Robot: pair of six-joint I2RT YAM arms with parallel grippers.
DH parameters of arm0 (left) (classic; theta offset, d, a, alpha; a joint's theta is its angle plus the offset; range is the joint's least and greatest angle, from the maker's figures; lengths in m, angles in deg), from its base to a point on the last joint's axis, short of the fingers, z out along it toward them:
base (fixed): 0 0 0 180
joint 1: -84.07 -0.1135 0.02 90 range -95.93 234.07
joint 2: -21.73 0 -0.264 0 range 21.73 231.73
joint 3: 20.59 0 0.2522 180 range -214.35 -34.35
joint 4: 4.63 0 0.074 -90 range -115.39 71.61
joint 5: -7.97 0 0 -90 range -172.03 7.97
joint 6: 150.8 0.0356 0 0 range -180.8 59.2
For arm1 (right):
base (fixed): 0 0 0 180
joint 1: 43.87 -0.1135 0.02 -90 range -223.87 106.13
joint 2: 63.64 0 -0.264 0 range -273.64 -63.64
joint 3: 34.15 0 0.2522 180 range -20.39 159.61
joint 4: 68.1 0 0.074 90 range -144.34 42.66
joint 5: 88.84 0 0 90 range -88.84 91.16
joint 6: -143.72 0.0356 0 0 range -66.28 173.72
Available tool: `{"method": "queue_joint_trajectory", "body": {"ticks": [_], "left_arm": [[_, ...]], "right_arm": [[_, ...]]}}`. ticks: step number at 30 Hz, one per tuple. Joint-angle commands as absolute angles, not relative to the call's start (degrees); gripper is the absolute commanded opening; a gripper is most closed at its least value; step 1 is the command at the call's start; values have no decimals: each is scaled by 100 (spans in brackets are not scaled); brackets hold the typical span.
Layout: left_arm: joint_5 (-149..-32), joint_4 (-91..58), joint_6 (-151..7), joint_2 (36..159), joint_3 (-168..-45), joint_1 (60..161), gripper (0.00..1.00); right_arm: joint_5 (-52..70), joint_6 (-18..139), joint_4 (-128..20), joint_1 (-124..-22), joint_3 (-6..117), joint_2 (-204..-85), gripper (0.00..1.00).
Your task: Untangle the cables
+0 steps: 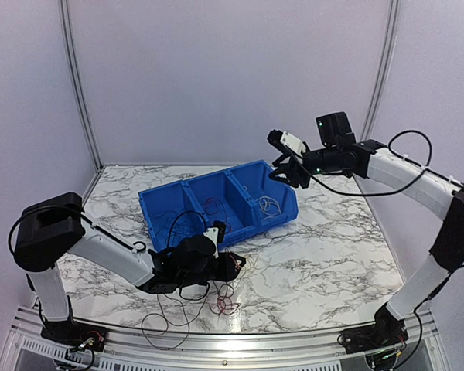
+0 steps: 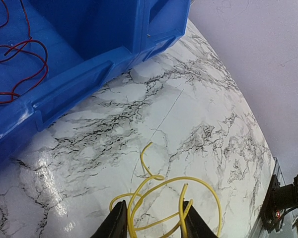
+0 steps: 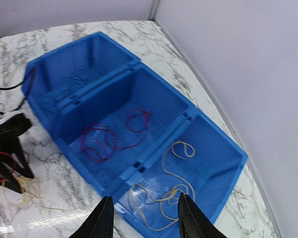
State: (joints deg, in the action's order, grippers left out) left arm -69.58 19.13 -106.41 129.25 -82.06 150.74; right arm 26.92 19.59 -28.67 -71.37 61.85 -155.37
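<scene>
**Cables sorted by colour:** on the glossy, marble-patterned desk (image 1: 332,255), the left gripper (image 2: 155,213) is set low. Its jaws are half parted around the loops of a yellow cable (image 2: 161,177), which is straddled rather than pinched. A loose tangle of red and dark cables (image 1: 224,300) is seen on the desk near it. The right gripper (image 3: 146,198) is poised open and empty above the blue bin (image 1: 193,182), over the end compartment where pale yellow cables (image 3: 164,196) are coiled. Red cables (image 3: 102,141) are laid in the middle compartment. Picking up the yellow cable is judged to be the step in hand, so a closing on one strand and a slow lift clear of the tangle are called for next. The cables are hair-thin, springy and curled, and the bin is of hard, ribbed plastic.
</scene>
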Motion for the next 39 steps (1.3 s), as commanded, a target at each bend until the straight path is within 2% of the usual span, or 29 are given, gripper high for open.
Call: {"method": "queue_joint_trajectory", "body": {"ticks": [1,5,11,17,25,27,29,33,36,39], "left_arm": [[-7142,2401,-10455,12653,-8176,15095,36],[-7402,2738,-10368,12615,-8185,15095,36],[-7730,2876,-10437,12677,-8326,15087,31],[-7899,2954,-10651,12702,-8366,15061,27],[-8183,3214,-10950,12711,-8345,14993,25],[-8185,3261,-10979,12711,-8328,14982,24],[-8185,3282,-10991,12726,-8314,14974,24],[-8185,3325,-11066,12816,-8312,14964,24],[-8185,3363,-11099,12895,-8335,14963,27],[-8185,3364,-11127,13020,-8374,14955,37]], "right_arm": [[4046,1899,-2624,-7670,5045,-14960,45],[3908,1101,-2136,-8440,4376,-14643,53],[2759,357,-2308,-9064,3662,-14259,55],[2388,139,-2285,-9320,3570,-14109,56],[1268,-18,-2904,-9823,3130,-13950,52],[985,8,-3088,-9935,3045,-13884,46],[841,95,-3244,-9958,3019,-13808,34],[480,275,-3564,-9954,3019,-13663,2],[310,419,-3672,-9932,3092,-13608,0],[774,633,-3313,-9772,3506,-13550,0]]}}
